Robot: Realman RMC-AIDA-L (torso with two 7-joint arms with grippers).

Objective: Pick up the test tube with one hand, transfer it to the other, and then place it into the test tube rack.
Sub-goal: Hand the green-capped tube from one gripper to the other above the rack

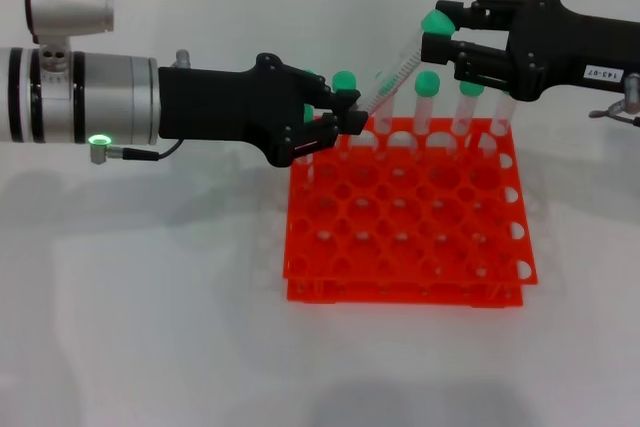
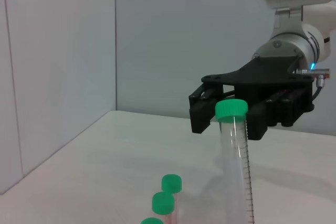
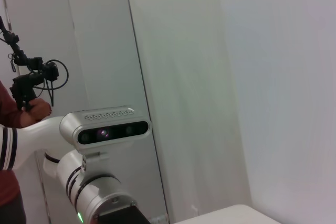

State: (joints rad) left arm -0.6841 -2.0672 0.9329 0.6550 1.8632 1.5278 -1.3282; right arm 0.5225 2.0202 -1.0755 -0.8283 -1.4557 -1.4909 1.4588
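My left gripper (image 1: 345, 117), black on a silver wrist, is shut on the lower end of the test tube (image 1: 395, 72). It holds the tube tilted above the back left of the orange-red rack (image 1: 410, 247), green cap up and to the right. My right gripper (image 1: 440, 32), with the white sticker, is shut on the tube's capped end, its fingertips on either side. In the left wrist view the tube (image 2: 236, 171) rises in front of the right gripper (image 2: 229, 124), whose fingers flank the cap.
Several other green-capped tubes (image 1: 427, 97) stand in the rack's back row; three caps (image 2: 163, 202) show in the left wrist view. The rack's front holes are empty. White table all round. The right wrist view shows the left arm's wrist (image 3: 105, 129), a wall and a person's arm.
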